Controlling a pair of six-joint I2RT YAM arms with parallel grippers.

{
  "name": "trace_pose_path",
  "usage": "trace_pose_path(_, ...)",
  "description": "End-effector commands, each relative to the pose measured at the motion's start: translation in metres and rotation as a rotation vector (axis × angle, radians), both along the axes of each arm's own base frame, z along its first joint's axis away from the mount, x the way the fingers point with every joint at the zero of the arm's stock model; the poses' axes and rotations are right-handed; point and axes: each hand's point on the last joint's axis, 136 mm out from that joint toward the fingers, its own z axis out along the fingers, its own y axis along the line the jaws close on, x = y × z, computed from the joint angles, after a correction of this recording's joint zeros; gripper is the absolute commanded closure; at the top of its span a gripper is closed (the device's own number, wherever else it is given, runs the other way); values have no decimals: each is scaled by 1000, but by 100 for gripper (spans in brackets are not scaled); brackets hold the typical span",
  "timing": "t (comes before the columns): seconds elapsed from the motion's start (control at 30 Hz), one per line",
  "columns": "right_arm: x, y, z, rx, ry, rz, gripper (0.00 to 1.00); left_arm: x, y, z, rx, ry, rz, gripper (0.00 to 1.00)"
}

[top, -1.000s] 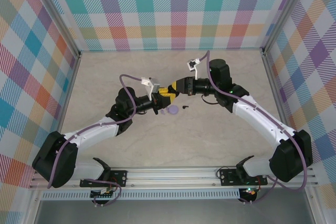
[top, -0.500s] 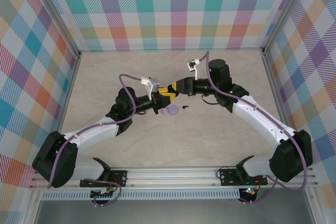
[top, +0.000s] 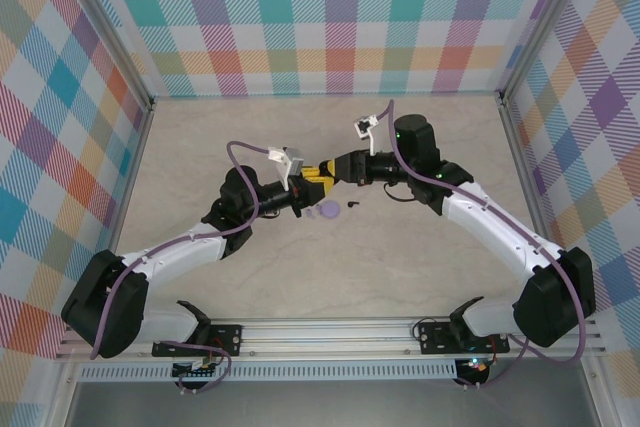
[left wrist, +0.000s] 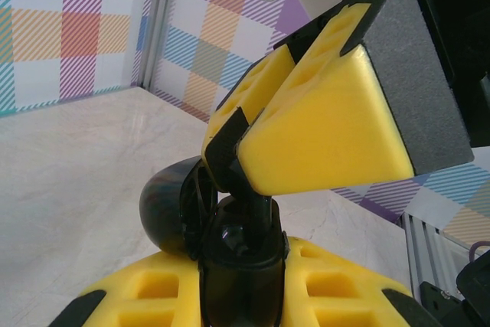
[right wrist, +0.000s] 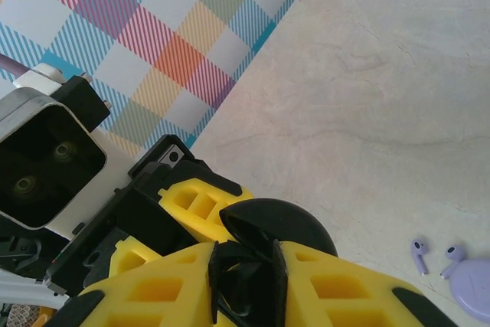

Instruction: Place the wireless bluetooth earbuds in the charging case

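Left jaws pinch the open black shell; right jaws are putting a black earbud in: hold firm, push slowly.

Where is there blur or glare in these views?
Top external: even light, sharp, faint shadows. Left wrist: the glossy black round shell carries reflections; the nearest yellow foam pads look slightly soft. Right wrist: marbled table fairly crisp.

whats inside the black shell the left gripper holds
The black shell shows only dark glossy plastic in its gap; the left gripper and right gripper cover the rest. Two lavender earbuds lie outside on the table.
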Motion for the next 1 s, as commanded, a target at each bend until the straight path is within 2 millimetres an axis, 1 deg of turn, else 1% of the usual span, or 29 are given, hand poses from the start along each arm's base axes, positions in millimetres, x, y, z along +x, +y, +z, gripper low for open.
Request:
trace_pose_path(0.0, -4, 3, 14, 0, -45, 27, 70, -5, -4, 26, -52, -58, -25, 90)
trace_pose_path(0.37, -9, 7, 15, -26, -44, 56, 63, -11, -5, 23, -34, -60, -56, 91)
trace_pose_path(0.63, -9, 10, 4, -74, -21, 63, 62, -13, -4, 25, -32, -65, -60, 91)
trace_pose_path(0.77, -7, 8, -1, -105, -15, 53, 56, -14, -3, 26, -26, -72, -54, 91)
trace_pose_path(0.97, -7, 7, -3, -139, -20, 45, 49, -14, -2, 24, -16, -71, -49, 91)
